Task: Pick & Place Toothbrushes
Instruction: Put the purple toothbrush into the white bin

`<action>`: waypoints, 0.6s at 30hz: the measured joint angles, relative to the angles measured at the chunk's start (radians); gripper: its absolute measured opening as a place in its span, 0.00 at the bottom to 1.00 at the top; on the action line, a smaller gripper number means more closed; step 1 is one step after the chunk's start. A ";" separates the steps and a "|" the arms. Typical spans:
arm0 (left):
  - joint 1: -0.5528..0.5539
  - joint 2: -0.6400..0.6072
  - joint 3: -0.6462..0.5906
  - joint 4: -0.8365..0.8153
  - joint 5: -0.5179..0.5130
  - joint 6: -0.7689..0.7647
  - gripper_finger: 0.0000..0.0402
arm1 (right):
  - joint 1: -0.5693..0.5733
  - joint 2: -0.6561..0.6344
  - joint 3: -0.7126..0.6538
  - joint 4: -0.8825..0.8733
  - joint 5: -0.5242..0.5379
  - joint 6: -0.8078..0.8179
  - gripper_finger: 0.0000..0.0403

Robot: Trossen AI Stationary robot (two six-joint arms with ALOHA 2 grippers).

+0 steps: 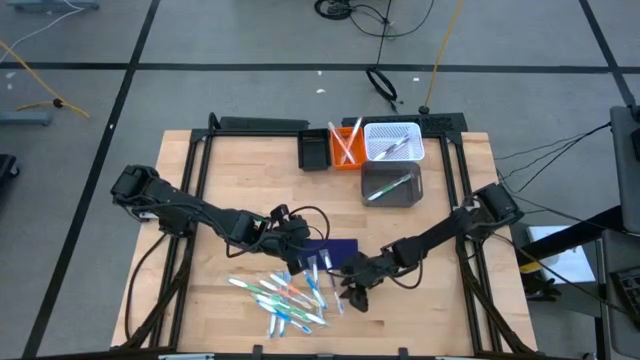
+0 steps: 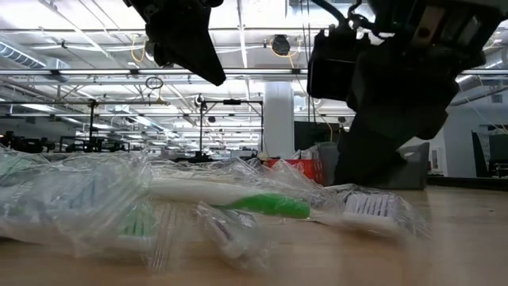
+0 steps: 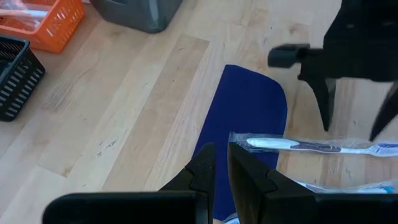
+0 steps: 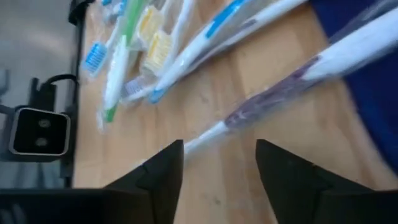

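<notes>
High view: the wooden table point(image 1: 200, 180) is seen with toothbrushes point(image 1: 285, 295) piled near its front edge, beside the dark blue mat point(image 1: 335, 250). Right gripper point(image 4: 217, 163) — spread wide over a purple-white brush point(image 4: 292, 87). Left gripper point(image 3: 221, 163) — nearly closed, empty, over the mat.

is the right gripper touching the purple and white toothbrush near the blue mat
Apart. In the right wrist view the right gripper is open, and bare wood shows between the right finger and the purple and white toothbrush.

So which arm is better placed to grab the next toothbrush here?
Probably the right: its open hand hovers directly over the purple-and-white toothbrush lying half on the blue mat. The left hand, nearly closed, sits over the mat.
</notes>
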 joint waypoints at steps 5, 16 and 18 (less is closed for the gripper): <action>0.000 0.000 0.000 0.002 0.000 0.013 0.11 | -0.015 0.035 0.000 0.056 -0.026 0.037 0.55; 0.000 0.000 0.000 0.005 0.000 0.025 0.11 | -0.024 0.068 0.001 0.104 -0.025 0.075 0.45; 0.000 0.000 0.000 0.005 0.000 0.027 0.11 | -0.024 0.069 0.001 0.097 -0.009 0.076 0.37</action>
